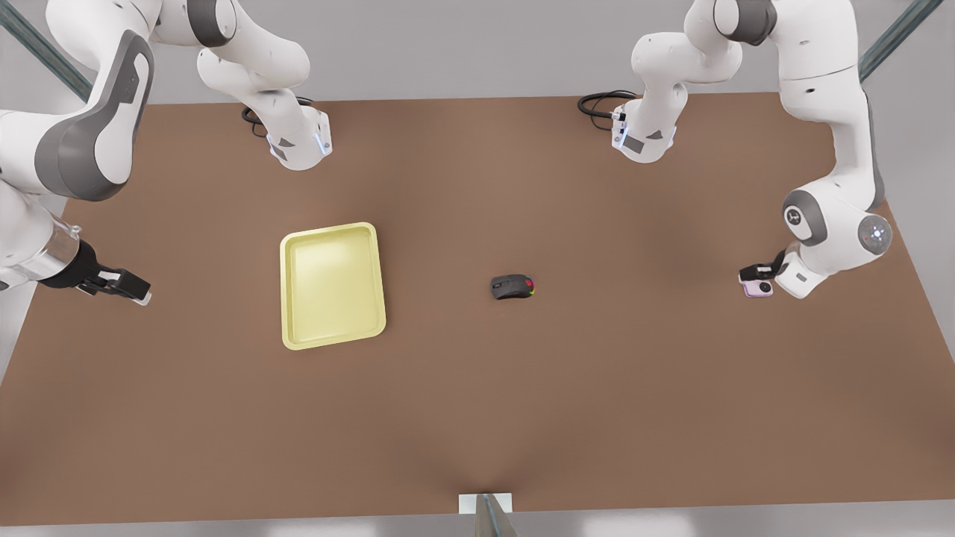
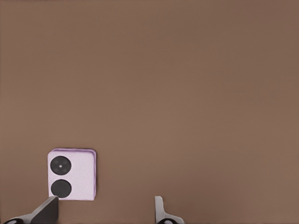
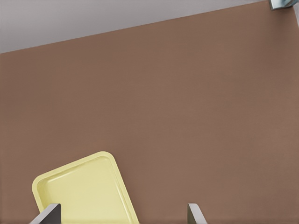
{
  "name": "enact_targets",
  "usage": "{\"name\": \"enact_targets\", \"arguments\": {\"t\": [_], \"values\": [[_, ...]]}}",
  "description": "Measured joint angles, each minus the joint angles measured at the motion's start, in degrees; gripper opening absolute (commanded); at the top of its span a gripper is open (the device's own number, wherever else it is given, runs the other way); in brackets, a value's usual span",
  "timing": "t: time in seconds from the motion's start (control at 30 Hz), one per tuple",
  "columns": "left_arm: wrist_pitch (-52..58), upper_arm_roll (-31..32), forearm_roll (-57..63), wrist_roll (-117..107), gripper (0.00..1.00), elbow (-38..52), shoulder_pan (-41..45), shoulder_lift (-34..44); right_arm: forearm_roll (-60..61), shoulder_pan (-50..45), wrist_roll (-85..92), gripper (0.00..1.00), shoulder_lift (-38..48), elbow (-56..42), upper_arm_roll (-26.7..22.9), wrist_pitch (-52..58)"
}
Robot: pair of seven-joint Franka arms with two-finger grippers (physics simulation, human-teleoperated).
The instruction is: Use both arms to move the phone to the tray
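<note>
The phone lies near the desk's right edge in the front view, beneath the left pincer, open and empty. The right pincer hangs open beside the tray, bare desk between.

Pale yellow shallow rectangular tray with rounded corners and raised rim, lying on the plain brown tabletop, right tool off to the side of the tray, its two dark fingertips spread apart, grey wall beyond the tabletop's far edge
</note>
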State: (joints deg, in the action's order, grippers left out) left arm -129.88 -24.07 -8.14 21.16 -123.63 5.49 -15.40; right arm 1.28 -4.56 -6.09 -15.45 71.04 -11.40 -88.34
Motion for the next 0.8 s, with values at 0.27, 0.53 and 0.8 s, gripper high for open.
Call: {"name": "enact_targets", "arguments": {"t": [0.27,0.53,0.8], "values": [[-11.8,-1.7,-0.3,10.0,1.0,-2.9,-2.1,-5.2,-0.2,0.0,-0.1,1.0,0.0,0.0,0.0,0.0],[-15.4,-1.7,-3.2,16.7,1.0,-3.7,-2.9,-8.0,-0.3,0.0,-0.2,1.0,0.0,0.0,0.0,0.0],[-16.8,-1.7,-6.2,21.0,1.0,-3.7,-3.5,-11.0,-0.3,0.1,-0.3,1.0,0.0,0.0,0.0,0.0]]}}
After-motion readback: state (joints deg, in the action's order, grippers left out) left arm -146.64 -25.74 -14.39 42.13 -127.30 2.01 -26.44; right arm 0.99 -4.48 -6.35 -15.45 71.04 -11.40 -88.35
